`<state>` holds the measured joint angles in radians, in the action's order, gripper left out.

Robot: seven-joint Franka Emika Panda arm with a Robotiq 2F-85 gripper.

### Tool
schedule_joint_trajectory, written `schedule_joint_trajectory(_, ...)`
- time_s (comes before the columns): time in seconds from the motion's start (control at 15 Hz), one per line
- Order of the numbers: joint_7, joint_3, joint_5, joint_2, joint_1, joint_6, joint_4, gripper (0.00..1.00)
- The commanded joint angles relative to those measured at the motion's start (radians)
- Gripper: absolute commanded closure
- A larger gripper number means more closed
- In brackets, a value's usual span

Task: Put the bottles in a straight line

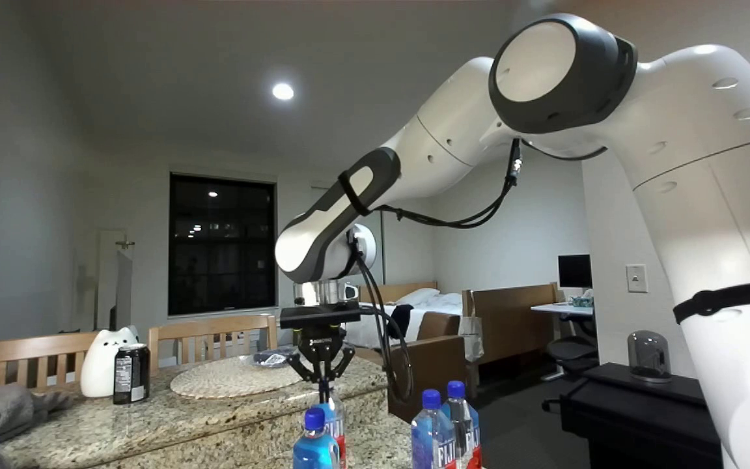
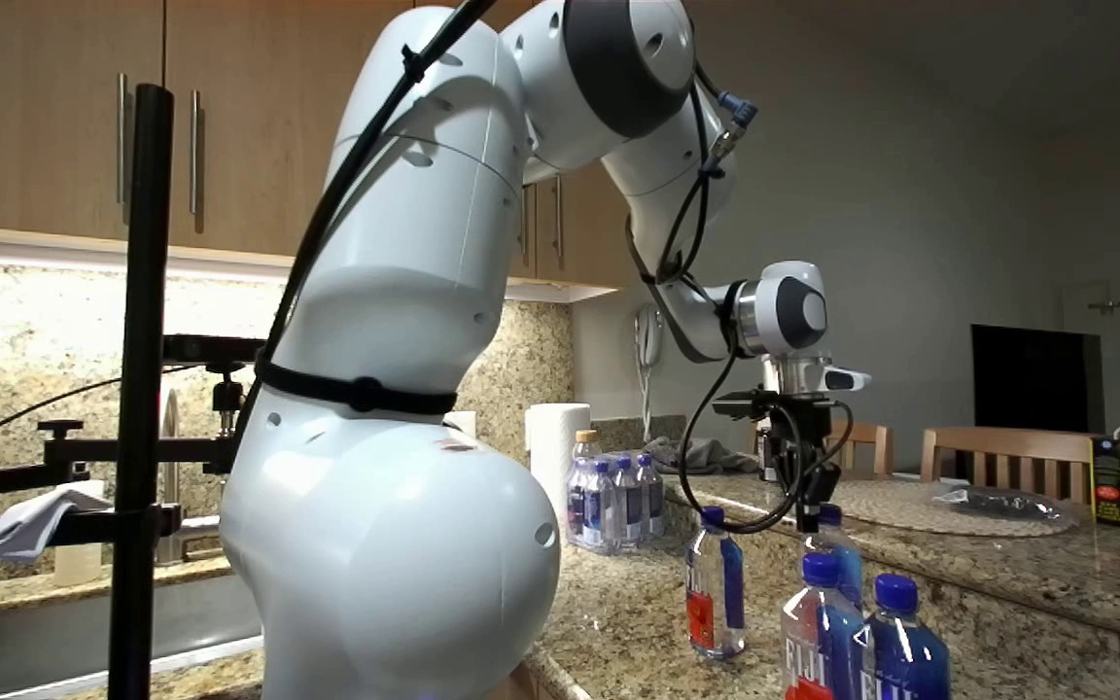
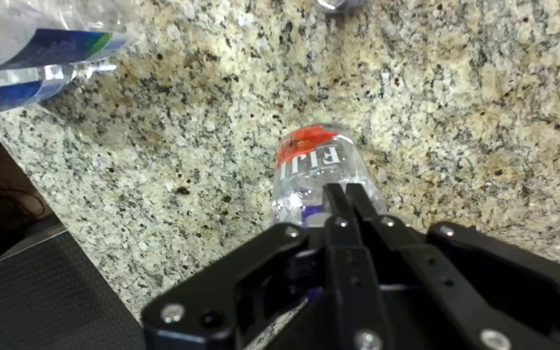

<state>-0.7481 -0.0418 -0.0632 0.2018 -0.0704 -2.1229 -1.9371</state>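
Several clear bottles with blue caps stand on the granite counter. A blue-looking one [image 1: 315, 446] is at the front, also shown in an exterior view [image 2: 704, 583]. Two stand close together in both exterior views: one bottle [image 1: 432, 433] [image 2: 813, 632] and its neighbour [image 1: 459, 417] [image 2: 900, 647]. Another bottle [image 1: 338, 423] [image 2: 847, 564] stands by the ledge; its red label shows in the wrist view [image 3: 309, 146]. My gripper [image 3: 345, 187] is shut, pointing down, its fingers beside that bottle's upper part, holding nothing visible. Whether they touch is unclear. Its cap is mostly hidden in the wrist view.
A raised granite ledge [image 2: 988, 574] runs behind the bottles, bearing a round placemat [image 1: 232, 379], a dark can [image 1: 131, 374] and a white cat figure [image 1: 98, 365]. A group of bottles [image 2: 609, 506] stands by a paper towel roll [image 2: 552, 467].
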Motion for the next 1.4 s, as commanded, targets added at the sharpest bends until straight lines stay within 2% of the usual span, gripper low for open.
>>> schedule_joint_trajectory(0.0,0.073,0.01,0.023,-0.026,-0.002,0.014,-0.017,0.79)
schedule_joint_trajectory(0.07,0.106,0.007,0.028,-0.034,0.0,0.007,-0.023,0.71)
schedule_joint_trajectory(0.2,0.179,0.003,0.036,-0.049,0.003,0.014,-0.027,0.65)
schedule_joint_trajectory(0.47,0.308,0.006,0.049,-0.08,0.004,0.02,-0.034,0.4)
schedule_joint_trajectory(0.87,0.378,0.033,0.031,-0.065,0.02,0.02,-0.012,0.02)
schedule_joint_trajectory(1.0,0.387,0.041,0.037,-0.059,0.023,0.022,-0.009,0.0)
schedule_joint_trajectory(1.07,0.39,0.043,0.038,-0.058,0.024,0.024,-0.009,0.03)
schedule_joint_trajectory(1.13,0.396,0.042,0.042,-0.057,0.024,0.025,-0.009,0.28)
schedule_joint_trajectory(1.2,0.4,0.042,0.045,-0.056,0.024,0.027,-0.008,0.29)
schedule_joint_trajectory(1.33,0.401,0.039,0.047,-0.053,0.021,0.024,-0.008,0.42)
